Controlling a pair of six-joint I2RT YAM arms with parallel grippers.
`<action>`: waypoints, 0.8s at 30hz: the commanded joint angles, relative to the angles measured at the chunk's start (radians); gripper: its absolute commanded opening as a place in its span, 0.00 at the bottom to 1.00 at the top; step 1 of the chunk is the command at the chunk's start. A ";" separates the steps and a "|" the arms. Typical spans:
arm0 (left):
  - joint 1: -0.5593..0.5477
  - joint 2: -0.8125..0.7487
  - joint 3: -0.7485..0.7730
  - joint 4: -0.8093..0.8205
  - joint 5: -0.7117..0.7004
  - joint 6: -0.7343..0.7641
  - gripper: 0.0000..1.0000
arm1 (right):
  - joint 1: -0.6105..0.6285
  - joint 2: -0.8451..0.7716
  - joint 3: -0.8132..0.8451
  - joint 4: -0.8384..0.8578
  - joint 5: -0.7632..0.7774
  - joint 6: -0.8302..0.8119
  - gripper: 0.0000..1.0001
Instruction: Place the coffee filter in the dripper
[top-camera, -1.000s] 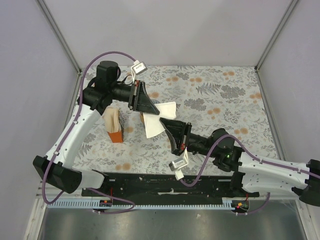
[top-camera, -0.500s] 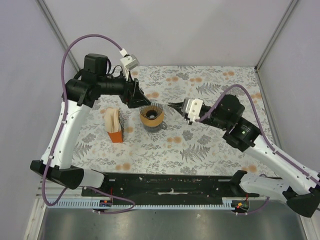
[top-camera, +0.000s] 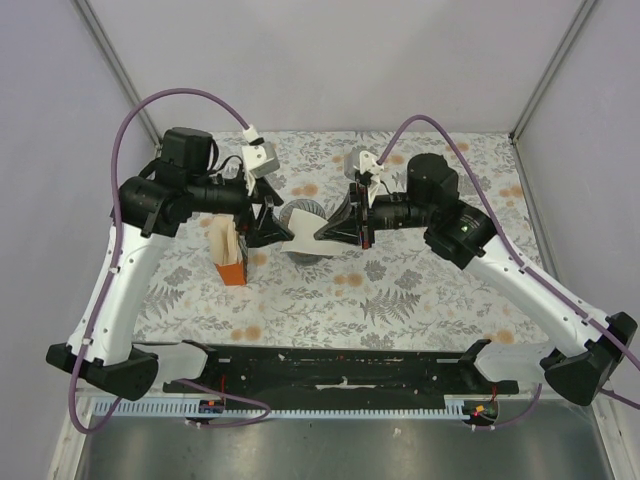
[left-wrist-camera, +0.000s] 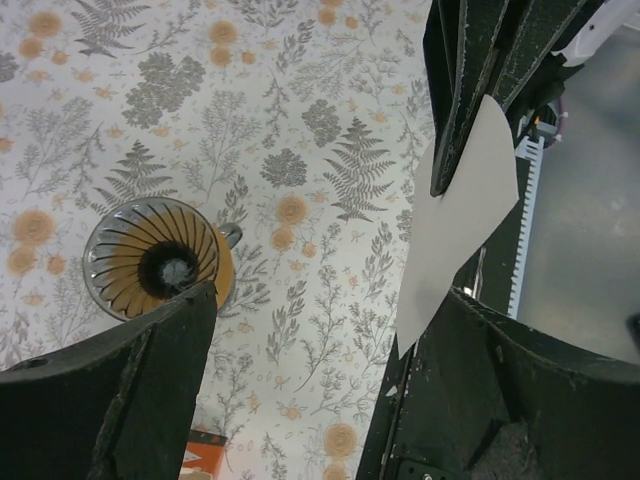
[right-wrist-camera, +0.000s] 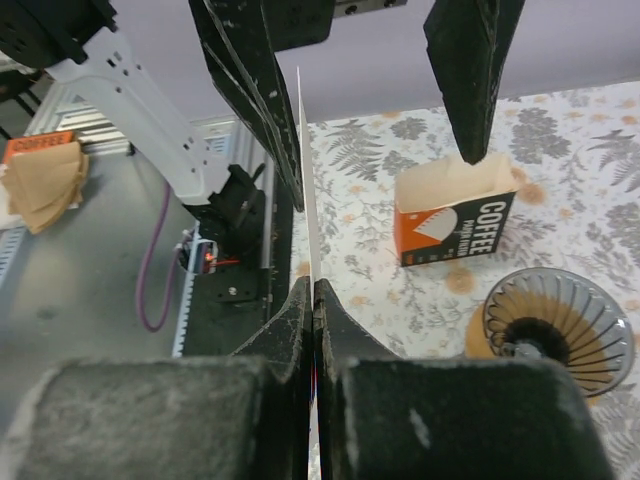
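Top view: you are bringing both arms together over the far half of the table (top-camera: 450, 270), left of its middle. The right gripper (right-wrist-camera: 312, 290) is pinching the coffee filter (left-wrist-camera: 455, 220), with its two fingers pressed flat against the paper on either side. The right wrist view is showing the filter edge-on, as a thin white line rising upright from the closed fingers.

Left wrist view: the filter is appearing as a flattened white fan, clamped at its upper edge and hanging free in the air above the table. The left gripper (left-wrist-camera: 330, 300) is standing with its fingers spread wide. One finger is lying on each side of the filter, and neither is touching it.

The dripper (left-wrist-camera: 150, 258) is sitting on the patterned cloth toward the table's far edge, left of centre. Its dark ribbed cone is showing uncovered in both wrist views, so the filter is not yet lying inside it. In the top view the paper is overlapping the dripper's middle and near side, but you cannot read from there how high above the dripper it is hanging.

An orange-and-white coffee packet (right-wrist-camera: 455, 225) is standing upright just beside the dripper, on the side toward the table's left edge. A stack of tan filters (right-wrist-camera: 40, 180) is lying off the table, beyond its near edge.
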 joint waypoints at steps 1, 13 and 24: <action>-0.018 -0.005 -0.027 -0.011 0.080 0.049 0.91 | -0.001 -0.005 0.050 0.064 -0.075 0.138 0.00; -0.056 -0.010 -0.087 0.089 0.221 -0.122 0.39 | -0.012 0.036 0.068 0.179 -0.082 0.256 0.01; -0.056 -0.034 -0.067 0.072 0.287 -0.172 0.02 | -0.137 -0.179 -0.117 0.154 -0.076 0.131 0.49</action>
